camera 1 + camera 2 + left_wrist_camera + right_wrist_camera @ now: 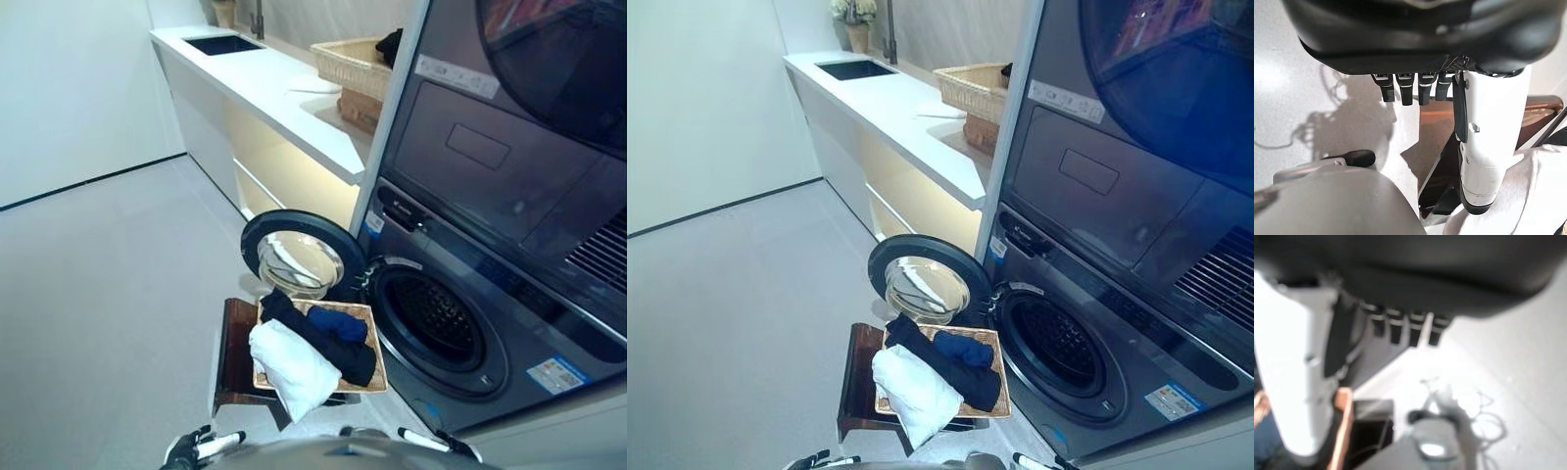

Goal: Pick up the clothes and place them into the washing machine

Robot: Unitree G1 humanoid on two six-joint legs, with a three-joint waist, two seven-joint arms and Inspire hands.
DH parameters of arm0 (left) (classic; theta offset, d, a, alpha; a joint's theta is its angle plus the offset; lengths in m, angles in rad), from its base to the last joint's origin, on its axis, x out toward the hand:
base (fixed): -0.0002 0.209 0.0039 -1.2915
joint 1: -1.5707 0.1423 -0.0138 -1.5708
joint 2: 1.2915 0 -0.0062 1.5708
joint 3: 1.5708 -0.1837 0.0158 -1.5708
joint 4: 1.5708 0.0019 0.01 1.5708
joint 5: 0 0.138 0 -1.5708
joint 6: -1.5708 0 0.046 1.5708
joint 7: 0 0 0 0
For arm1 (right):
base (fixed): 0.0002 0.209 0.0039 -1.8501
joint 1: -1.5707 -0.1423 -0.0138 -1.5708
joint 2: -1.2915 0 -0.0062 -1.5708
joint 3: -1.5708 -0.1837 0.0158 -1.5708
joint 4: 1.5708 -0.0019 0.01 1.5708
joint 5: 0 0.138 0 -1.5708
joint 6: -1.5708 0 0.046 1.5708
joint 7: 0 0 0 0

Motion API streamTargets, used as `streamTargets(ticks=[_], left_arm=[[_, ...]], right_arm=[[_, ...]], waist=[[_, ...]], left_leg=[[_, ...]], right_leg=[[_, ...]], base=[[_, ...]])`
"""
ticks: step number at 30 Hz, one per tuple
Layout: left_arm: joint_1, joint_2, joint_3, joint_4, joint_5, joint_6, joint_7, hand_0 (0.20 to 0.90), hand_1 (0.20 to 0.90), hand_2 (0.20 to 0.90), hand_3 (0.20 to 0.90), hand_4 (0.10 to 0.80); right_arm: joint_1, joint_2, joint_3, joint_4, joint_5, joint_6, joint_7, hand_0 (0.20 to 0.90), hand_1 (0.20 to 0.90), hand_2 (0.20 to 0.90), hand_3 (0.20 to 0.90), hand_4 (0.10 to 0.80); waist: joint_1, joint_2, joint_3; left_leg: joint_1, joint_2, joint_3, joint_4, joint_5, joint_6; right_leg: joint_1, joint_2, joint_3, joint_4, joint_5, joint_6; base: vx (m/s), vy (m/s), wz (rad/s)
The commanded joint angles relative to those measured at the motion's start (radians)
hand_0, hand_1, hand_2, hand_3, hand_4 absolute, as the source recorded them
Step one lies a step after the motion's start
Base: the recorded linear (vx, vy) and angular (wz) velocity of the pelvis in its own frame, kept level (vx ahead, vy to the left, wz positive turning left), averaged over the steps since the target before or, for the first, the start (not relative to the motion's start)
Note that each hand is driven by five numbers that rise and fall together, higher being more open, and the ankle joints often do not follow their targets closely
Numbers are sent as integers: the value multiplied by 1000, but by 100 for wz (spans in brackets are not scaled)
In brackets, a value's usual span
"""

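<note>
Sitting in a shallow wicker basket (375, 374) at lower centre of the frame, the clothes (315, 348), a white garment (292, 370) beside dark blue pieces (338, 323), are resting on a dark wooden stool (235, 348). The washing machine (460, 333) is standing at right, its round door (299, 257) hanging open toward the basket and the drum (431, 318) showing dark inside. The left hand (1415, 90) and the right hand (1400, 328) are hanging at the bottom edge, fingers straight, gripping nothing. A white counter (265, 88) is running along the upper centre, carrying another woven basket (353, 64).
</note>
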Motion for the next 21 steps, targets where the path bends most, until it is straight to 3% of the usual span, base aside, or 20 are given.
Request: streamTargets(ticks=[1, 6, 13, 21], left_arm=[[-42, 10, 38, 12, -11, -47, 12, 900, 900, 900, 900, 800], [-34, 3, 40, 18, -20, -46, 18, 900, 900, 900, 900, 800], [-41, -22, 36, 9, -44, -48, 29, 900, 900, 900, 900, 800], [-66, -45, 8, -16, -46, -54, 30, 900, 900, 900, 900, 800]], right_arm=[[-54, -23, -37, 15, 21, -42, -32, 900, 900, 900, 900, 800], [-62, -15, -23, -8, 22, -46, -32, 900, 900, 900, 900, 800], [-69, -28, -12, -13, 16, -51, -37, 900, 900, 900, 900, 800], [-75, -49, -11, -9, 22, -56, -38, 900, 900, 900, 900, 800]], waist=[[-2, 8, -22], [3, 2, -43], [10, -7, -70], [7, -7, -90]], left_leg=[[-16, -25, -17, -8, -51, -100], [-36, -11, -20, -8, -50, -112], [-41, 42, -26, -8, -55, -149], [-27, 72, -30, 11, -59, -170]], right_leg=[[62, 2, 34, -97, 128, 22], [78, 19, 47, -132, 123, 21], [110, 52, 13, -171, 91, -1], [149, 74, -10, -176, 56, -22]], base=[[96, -86, 19], [105, -126, 5], [142, -195, 8], [86, -127, 12]])
